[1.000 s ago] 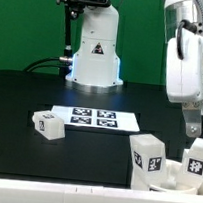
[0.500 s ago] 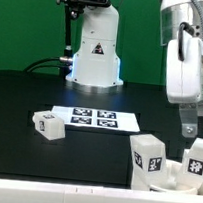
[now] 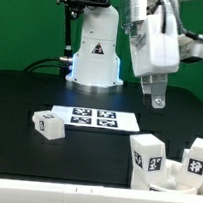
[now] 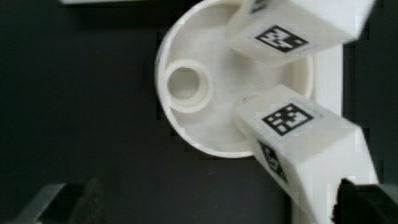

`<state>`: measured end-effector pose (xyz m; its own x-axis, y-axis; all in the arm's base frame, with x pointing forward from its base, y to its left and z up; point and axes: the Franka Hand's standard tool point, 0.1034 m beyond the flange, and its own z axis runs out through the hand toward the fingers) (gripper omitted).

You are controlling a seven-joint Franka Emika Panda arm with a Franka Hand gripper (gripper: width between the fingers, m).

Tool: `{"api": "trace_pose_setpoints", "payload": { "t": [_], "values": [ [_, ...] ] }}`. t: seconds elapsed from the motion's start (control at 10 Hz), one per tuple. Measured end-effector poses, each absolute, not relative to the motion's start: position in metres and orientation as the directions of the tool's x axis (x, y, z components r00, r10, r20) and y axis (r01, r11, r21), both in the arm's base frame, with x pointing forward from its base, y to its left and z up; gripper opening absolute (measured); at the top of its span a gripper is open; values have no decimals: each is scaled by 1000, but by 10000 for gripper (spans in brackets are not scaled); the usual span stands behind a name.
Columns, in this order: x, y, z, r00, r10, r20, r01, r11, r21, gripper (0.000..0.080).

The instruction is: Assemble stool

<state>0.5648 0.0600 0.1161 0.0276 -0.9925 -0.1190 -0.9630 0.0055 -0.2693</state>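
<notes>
White seat (image 4: 203, 125) hole (image 4: 187, 85): wrist cam only.

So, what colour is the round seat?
The seat is plain white; the wrist view shows it best.

Items counted on the one desk (image 3: 20, 97). Stool legs, three: lying leg (image 3: 47, 125), middle leg (image 3: 147, 154), edge leg (image 3: 196, 162). One round seat (image 4: 187, 125). One marker board (image 3: 93, 118). One robot arm (image 3: 150, 44) with one claw (image 3: 155, 100).

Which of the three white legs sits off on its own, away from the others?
The leg at the exterior view's left, beside the marker board; the other two legs crowd the round seat at that view's right.
</notes>
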Motion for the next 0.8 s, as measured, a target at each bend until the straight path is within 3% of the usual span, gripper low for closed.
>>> {"api": "trace_pose_setpoints", "payload": {
  "t": [0.4, 0.6, 0.8],
  "values": [
    [561, 48, 112, 334, -943, -6, -903, -318, -290, 649],
    [547, 22, 104, 639, -760, 120, -722, -646, -248, 649],
    [535, 6, 94, 864, -464, 196, -437, -884, -166, 649]
  ]
}}
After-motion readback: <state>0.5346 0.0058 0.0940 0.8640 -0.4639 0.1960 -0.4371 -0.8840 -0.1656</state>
